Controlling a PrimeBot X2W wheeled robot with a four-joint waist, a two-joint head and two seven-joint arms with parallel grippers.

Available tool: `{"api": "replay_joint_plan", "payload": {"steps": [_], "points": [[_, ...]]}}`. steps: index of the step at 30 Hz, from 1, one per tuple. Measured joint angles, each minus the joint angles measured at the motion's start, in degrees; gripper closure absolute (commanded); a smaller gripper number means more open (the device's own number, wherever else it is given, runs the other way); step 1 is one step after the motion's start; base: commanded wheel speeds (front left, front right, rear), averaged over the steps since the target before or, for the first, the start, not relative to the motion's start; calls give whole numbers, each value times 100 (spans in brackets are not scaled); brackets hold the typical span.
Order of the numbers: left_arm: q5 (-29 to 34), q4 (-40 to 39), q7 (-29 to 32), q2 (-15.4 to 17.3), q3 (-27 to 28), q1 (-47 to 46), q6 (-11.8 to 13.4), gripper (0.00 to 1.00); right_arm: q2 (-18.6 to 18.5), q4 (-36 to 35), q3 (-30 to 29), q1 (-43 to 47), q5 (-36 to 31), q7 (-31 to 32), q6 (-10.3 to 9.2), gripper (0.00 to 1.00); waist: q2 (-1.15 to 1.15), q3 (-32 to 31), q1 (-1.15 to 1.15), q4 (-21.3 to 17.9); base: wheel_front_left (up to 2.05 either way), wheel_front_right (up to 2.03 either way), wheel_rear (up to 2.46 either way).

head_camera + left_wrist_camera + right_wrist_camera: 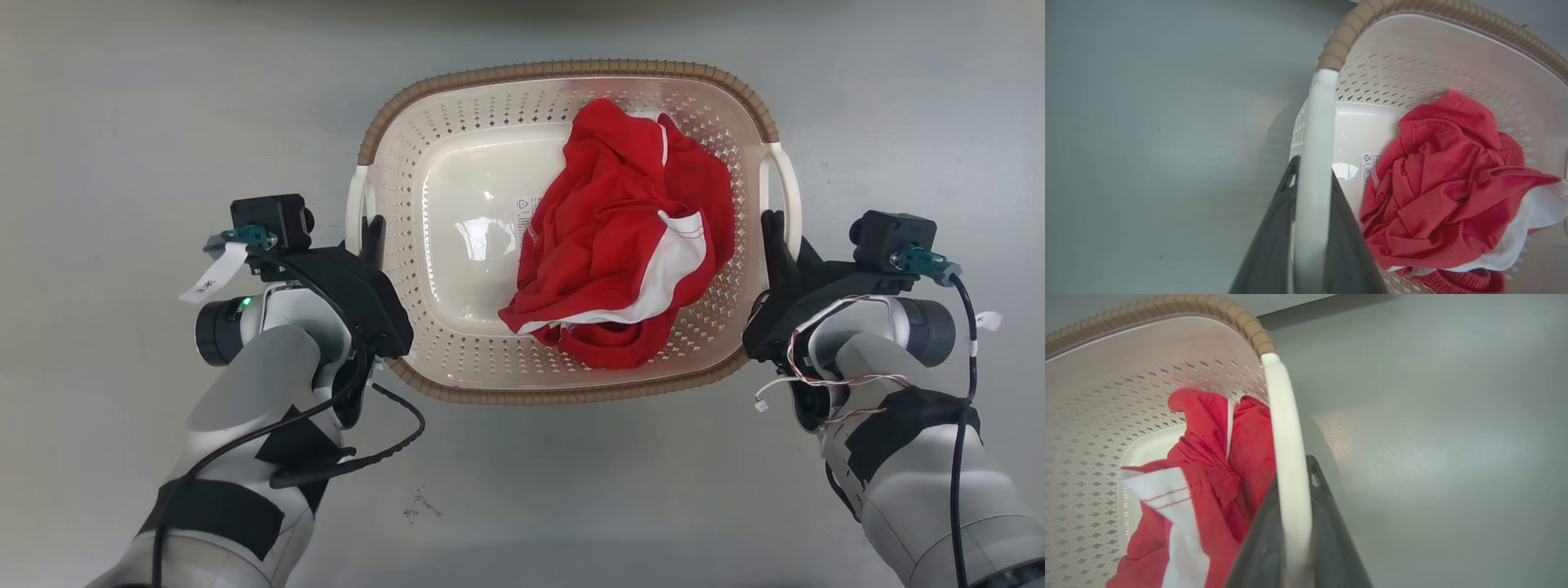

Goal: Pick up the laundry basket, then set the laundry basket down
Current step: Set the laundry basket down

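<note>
The laundry basket (457, 147) is a cream perforated tub with a brown woven-look rim and white loop handles, centred in the head view over grey floor. A red and white garment (629, 237) lies bunched inside it. My left gripper (371, 237) is shut on the basket's left handle (1314, 163), which runs between its dark fingers (1274, 237). My right gripper (775, 233) is shut on the right handle (1288, 457) in the same way. Whether the basket touches the floor I cannot tell.
Bare grey floor (122, 122) surrounds the basket on all sides. A small dark scuff (416, 506) marks the floor near the front. Loose cables hang from both forearms.
</note>
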Motion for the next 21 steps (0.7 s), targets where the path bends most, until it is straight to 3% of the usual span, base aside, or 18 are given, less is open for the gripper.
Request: {"api": "replay_joint_plan", "payload": {"steps": [5, 6, 7, 8, 9, 10, 21], "points": [[-7, 35, 27, -10, -3, 0, -51, 100, -11, 23, 48, -6, -52, -1, 32, 100, 0, -15, 0, 13, 0, 0, 0], [-12, 46, 43, -9, -3, -1, -52, 100, -15, 34, 66, -9, -53, -1, 71, 95, 0, -18, 0, 15, 0, 0, 0], [-23, 57, 54, -7, -3, -1, -55, 85, -15, 35, 87, -10, -63, -1, 79, 60, 0, -21, 0, 18, 0, 0, 0], [-36, 68, 67, -7, 1, -1, -58, 59, -20, 33, 118, -10, -93, -1, 124, 21, 0, -24, 0, 21, 0, 0, 0], [-71, 81, 81, 2, 14, 0, -62, 24, -38, 29, 175, -11, -137, 0, 174, 0, 0, -27, 0, 24, 0, 0, 0], [-98, 93, 107, 34, 19, 0, -90, 0, -54, 31, 191, -12, -147, 0, 196, 0, 0, -31, 0, 26, 0, 0, 0], [-199, 132, 49, 131, -64, 35, -209, 0, -111, 13, 243, 13, -146, -2, 323, 0, 0, -252, 0, 33, 0, 0, 0]]}}
